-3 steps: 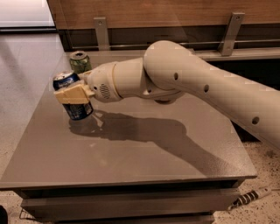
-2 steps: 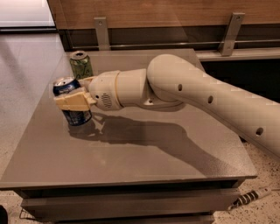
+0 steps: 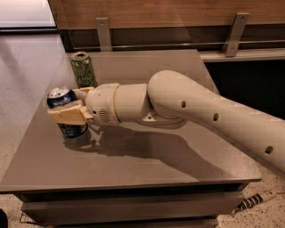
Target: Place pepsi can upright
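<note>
Pepsi can [image 3: 61, 98] stands upright on the table [image 3: 178, 173].
The gripper [image 3: 63, 106] clasps its sides, just in front of the upright green can [image 3: 83, 70].

a grey-brown table [image 3: 133, 178] fills the middle, with dark shelves under its front edge. beyond the far edge runs a wood wall panel [image 3: 169, 11] carrying two metal brackets [image 3: 103, 33] [image 3: 234, 33]. pale speckled floor [image 3: 22, 89] lies past the left edge, with a bright white patch [image 3: 24, 13] above it. a power strip [image 3: 256, 200] lies by the front right corner. near the left edge the gripper [image 3: 73, 104] clasps the pepsi can [image 3: 60, 97].
</note>
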